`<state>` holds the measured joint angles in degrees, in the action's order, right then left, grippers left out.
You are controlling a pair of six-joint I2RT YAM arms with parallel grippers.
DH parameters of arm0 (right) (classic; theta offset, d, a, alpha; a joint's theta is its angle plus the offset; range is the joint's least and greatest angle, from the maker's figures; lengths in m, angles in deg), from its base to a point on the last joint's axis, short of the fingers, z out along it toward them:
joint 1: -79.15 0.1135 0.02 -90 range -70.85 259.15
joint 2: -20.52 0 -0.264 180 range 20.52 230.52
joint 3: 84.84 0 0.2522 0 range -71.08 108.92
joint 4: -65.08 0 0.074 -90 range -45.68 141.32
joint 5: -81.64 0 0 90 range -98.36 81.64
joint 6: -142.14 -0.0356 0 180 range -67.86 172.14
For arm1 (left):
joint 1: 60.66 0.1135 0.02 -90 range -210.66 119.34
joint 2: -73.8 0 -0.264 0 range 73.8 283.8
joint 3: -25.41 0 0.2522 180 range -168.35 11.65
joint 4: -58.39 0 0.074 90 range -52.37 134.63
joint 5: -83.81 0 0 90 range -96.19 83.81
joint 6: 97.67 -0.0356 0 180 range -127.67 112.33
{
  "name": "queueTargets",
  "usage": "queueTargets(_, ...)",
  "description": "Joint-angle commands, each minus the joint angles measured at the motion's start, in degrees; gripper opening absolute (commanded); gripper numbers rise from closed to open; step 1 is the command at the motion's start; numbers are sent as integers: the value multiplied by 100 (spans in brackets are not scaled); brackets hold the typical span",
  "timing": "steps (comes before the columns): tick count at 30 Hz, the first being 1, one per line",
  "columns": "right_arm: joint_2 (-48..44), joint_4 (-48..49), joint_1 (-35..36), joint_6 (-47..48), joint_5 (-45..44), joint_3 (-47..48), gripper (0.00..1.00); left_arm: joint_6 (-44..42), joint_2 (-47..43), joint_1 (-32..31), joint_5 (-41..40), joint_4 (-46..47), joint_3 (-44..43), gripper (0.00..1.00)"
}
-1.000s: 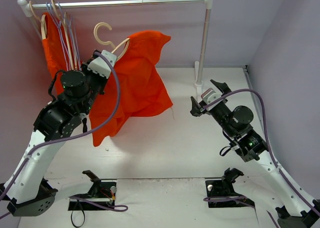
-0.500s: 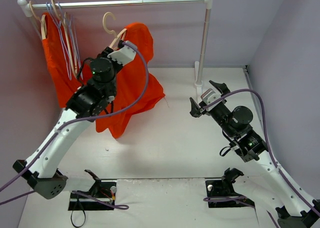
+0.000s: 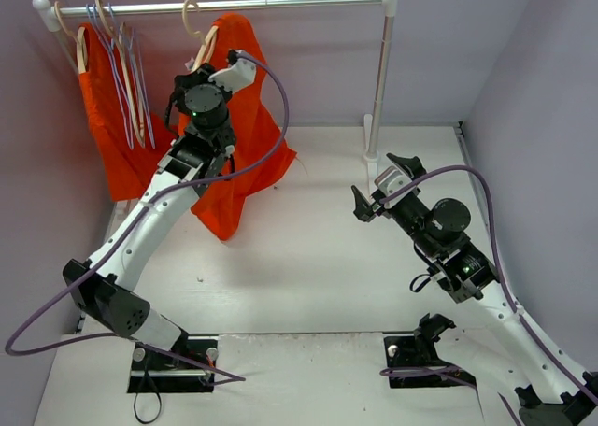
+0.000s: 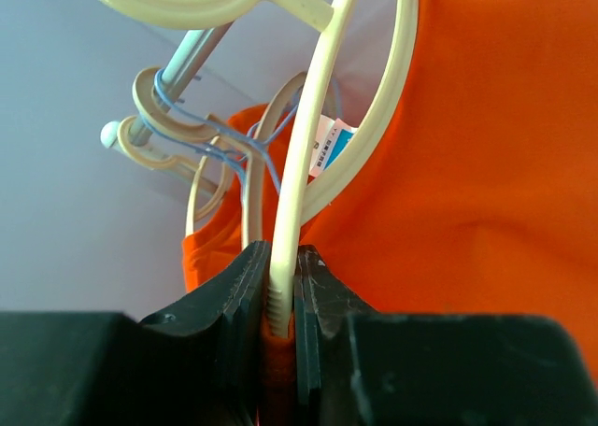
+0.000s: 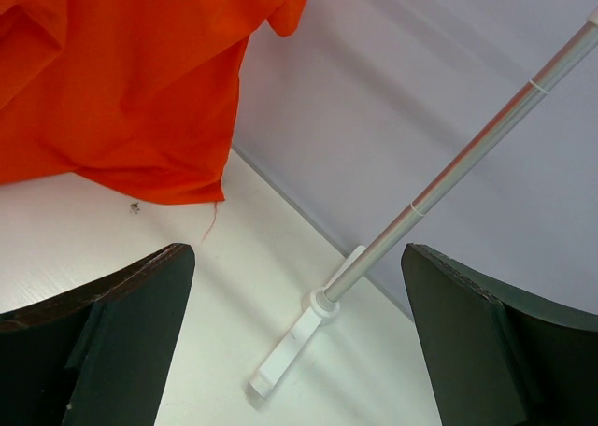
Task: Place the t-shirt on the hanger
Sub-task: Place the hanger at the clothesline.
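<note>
At 10 o'clock in the top view, a second orange garment (image 3: 98, 118) and thin wire hangers (image 3: 121, 71) hang at the left end of the rail (image 3: 280, 4). Just right of them, at 11 o'clock, the left pincer (image 4: 280, 258) is closed to a narrow gap on 1 arm of the cream hanger (image 4: 304, 164). The hanger carries the t-shirt (image 3: 248, 127), which drapes toward 6 o'clock. The hook is up at the rail, but we cannot tell whether it sits over it.

We see 2 risks. If the pincer lets go before the hook seats, hanger and shirt would drop to the desk (image 3: 318, 258). The thin arm could also swivel in that grip and tangle with the wire hangers.

At 3 o'clock the right pincer (image 3: 378, 183) is spread wide and holds nothing, well apart from the shirt.
</note>
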<state>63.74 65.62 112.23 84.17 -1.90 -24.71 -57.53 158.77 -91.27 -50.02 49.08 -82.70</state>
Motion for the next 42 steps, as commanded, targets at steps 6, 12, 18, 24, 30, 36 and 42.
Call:
queueTargets(6, 133, 609, 14, -188, 154, 74, 100, 627, 353, 1091, 427, 12, -1235, 0)
queueTargets(12, 283, 451, 14, -118, 242, 179, 100, 785, 635, 1347, 709, -128, -1508, 0)
queueTargets(18, 248, 389, 6, -109, 391, 92, 100, 882, 1074, 1725, 789, -154, -1771, 0)
queueTargets(24, 187, 406, 23, -206, 461, -14, 100, 1058, 1417, 1953, 999, -356, -2070, 0)
queueTargets(30, 204, 433, 23, -259, 488, -102, 100, 1181, 1689, 2024, 947, -901, -2097, 0)
queueTargets(36, 266, 494, 32, -390, 532, -154, 100, 1347, 1593, 2042, 955, -1218, -1974, 28)
queueTargets(42, 319, 529, 32, -514, 646, -155, 100, 1848, 1136, 2042, 1315, -1613, -2096, 58)
